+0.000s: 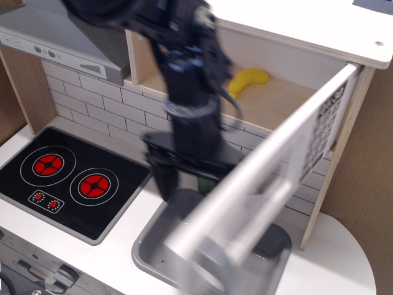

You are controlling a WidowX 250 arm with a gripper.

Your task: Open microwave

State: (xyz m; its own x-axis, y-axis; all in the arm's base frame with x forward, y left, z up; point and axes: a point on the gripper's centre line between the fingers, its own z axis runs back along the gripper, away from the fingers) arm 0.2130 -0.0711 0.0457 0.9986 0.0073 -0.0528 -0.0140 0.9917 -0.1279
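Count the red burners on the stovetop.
2: left burner and right burner, side by side on the black stovetop. None appears hidden.

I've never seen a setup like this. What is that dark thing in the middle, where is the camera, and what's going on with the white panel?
There is just one picture of this moment, taken by a camera in front of and above a toy kitchen. The dark blurred shape is a robot arm; its grasping end, the pincer, hangs low behind the white panel, too blurred to say whether it is open or holds anything. That panel is the door of the toy microwave, hinged on the right and swung far open toward the camera, with its keypad now seen edge-on. Inside lies a yellow banana. On the counter sit a black stove with two red burners and a grey sink; something green peeks out behind the door. A grey hood hangs at upper left.
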